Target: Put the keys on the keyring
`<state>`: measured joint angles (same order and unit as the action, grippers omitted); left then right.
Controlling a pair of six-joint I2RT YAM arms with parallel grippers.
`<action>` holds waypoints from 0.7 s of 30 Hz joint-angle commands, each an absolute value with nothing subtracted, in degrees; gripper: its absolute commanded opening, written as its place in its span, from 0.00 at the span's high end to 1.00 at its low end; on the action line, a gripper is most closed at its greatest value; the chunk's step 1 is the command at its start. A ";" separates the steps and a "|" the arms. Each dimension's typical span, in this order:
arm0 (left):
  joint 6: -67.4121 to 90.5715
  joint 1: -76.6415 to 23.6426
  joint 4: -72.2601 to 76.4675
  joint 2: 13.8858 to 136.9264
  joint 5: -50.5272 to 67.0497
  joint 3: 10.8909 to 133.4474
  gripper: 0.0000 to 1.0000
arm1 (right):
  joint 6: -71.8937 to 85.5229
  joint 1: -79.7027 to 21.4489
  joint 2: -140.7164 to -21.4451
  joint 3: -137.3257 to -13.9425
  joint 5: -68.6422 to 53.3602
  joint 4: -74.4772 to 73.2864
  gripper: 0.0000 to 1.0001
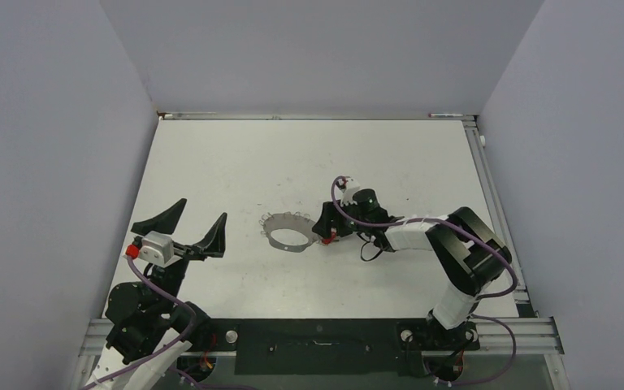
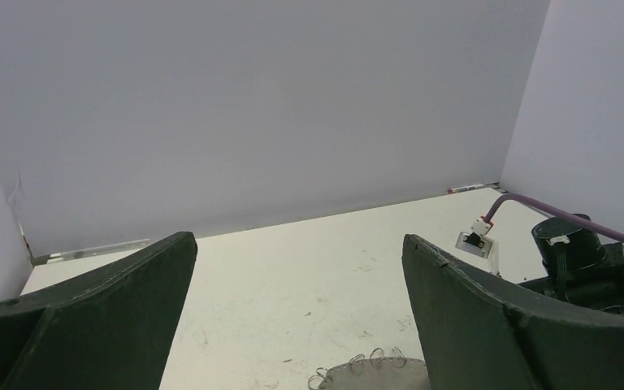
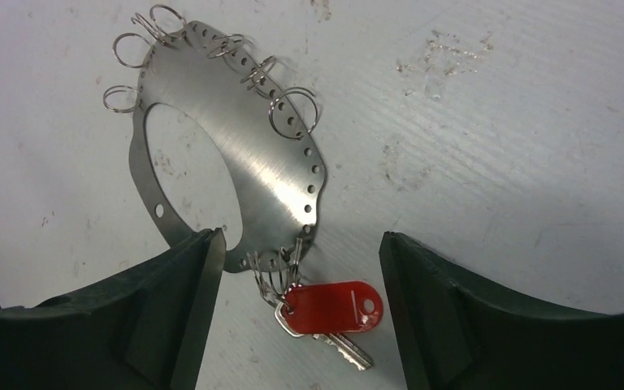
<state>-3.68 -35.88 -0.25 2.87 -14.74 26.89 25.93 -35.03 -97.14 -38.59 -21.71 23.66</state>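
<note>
Nothing readable for you here: red tag on the key (image 3: pixel 331 307) is blank, the keyring (image 3: pixel 260 162) plate carries only punched holes, no lettering.

**White table carried one ring and one key**

The table (image 1: pixel 227 162) was a flat white surface, walled on three sides and marked with faint dark scuffs (image 3: pixel 443 50). The keyring (image 3: pixel 248 146), a thin silvery hoop punched with holes along its rim, lay flat near the table's middle. Small wire loops (image 3: pixel 292 114) hung from those holes and rested on the surface. The key (image 3: pixel 333 305), with a red tag and a short silvery blade, lay on the table just beside the rim, joined to loops there.
</note>
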 commanded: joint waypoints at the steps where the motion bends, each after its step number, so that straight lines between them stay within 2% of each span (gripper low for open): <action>1: -3.73 -35.51 0.35 3.43 -14.68 27.16 0.04 | 27.56 -34.80 -98.89 -39.27 -28.33 25.98 0.27; 7: -3.76 -35.51 0.60 3.30 -14.70 26.98 0.04 | 28.66 -36.10 -93.97 -34.00 -33.99 25.47 0.23; 13: -3.71 -35.46 0.62 3.43 -14.67 26.98 0.04 | 30.87 -39.91 -90.31 -30.06 -33.87 23.09 0.22; 16: -3.71 -35.46 0.70 3.56 -14.59 26.98 0.04 | 32.85 -42.63 -89.57 -27.99 -34.89 27.63 0.22; 21: -3.85 -35.38 0.54 3.69 -14.63 26.98 0.04 | 36.63 -46.42 -95.00 -28.35 -38.05 38.05 0.22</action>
<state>-3.68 -35.83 -0.25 2.90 -14.74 26.87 33.19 -44.03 -91.11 -28.38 -34.59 29.56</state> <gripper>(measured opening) 0.962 0.779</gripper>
